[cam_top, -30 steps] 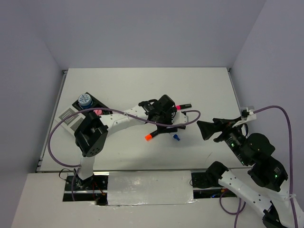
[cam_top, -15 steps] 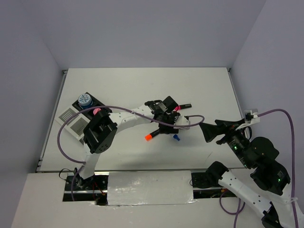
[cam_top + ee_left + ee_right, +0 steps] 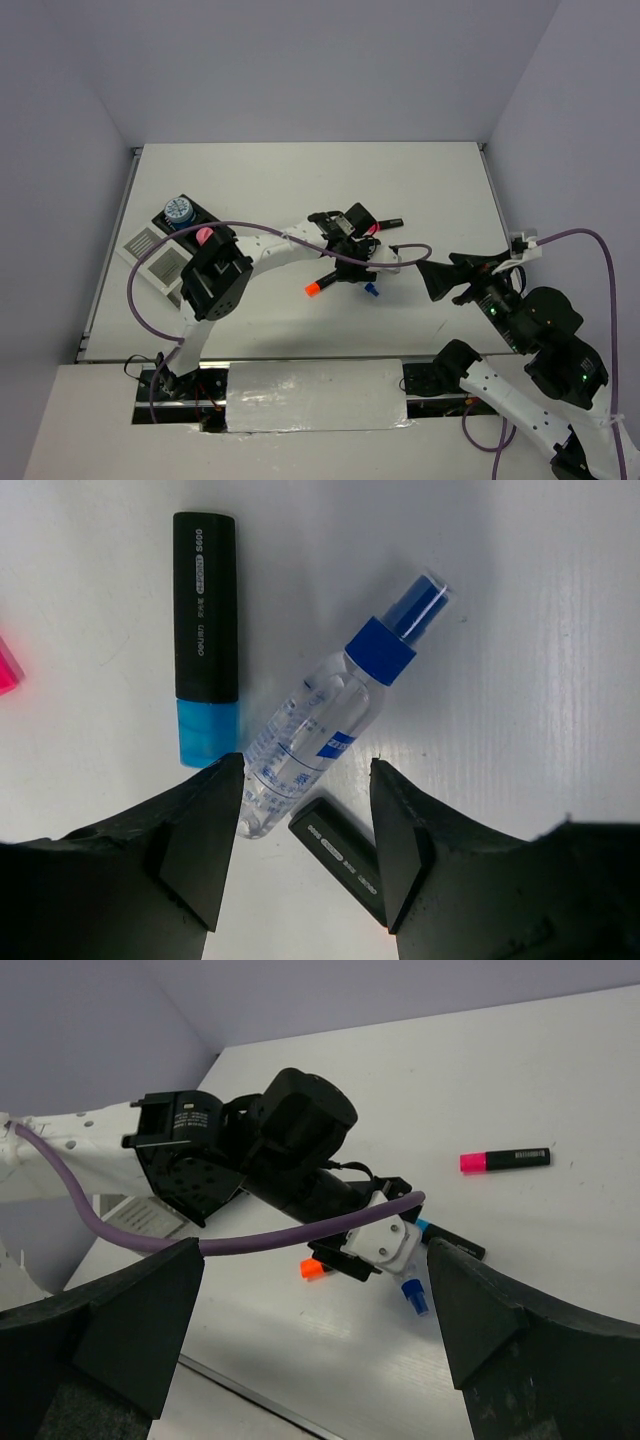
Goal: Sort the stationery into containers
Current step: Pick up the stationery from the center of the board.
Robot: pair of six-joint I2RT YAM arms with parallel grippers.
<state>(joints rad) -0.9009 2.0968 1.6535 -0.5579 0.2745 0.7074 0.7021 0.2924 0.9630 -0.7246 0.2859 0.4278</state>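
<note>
My left gripper (image 3: 356, 264) is open and hovers low over a cluster of items at mid-table. In the left wrist view its jaws (image 3: 305, 845) straddle the end of a black marker body (image 3: 340, 858) and the base of a clear spray bottle with a blue cap (image 3: 335, 725). A blue-capped black marker (image 3: 205, 640) lies to the left of the bottle. The orange-capped marker (image 3: 318, 286) and the pink-capped marker (image 3: 385, 223) lie nearby. My right gripper (image 3: 440, 277) is open and empty, to the right of the cluster. The organizer (image 3: 160, 262) holds a blue-white roll (image 3: 179, 210) and a pink cylinder (image 3: 203, 235).
The left arm's purple cable (image 3: 300, 1232) loops in front of the cluster in the right wrist view. The pink-capped marker (image 3: 505, 1159) lies alone toward the back right. Walls close in the table's left, back and right sides.
My left gripper has shifted slightly right and settled over the bottle and markers, and its elbow has swung right. My right gripper has barely moved.
</note>
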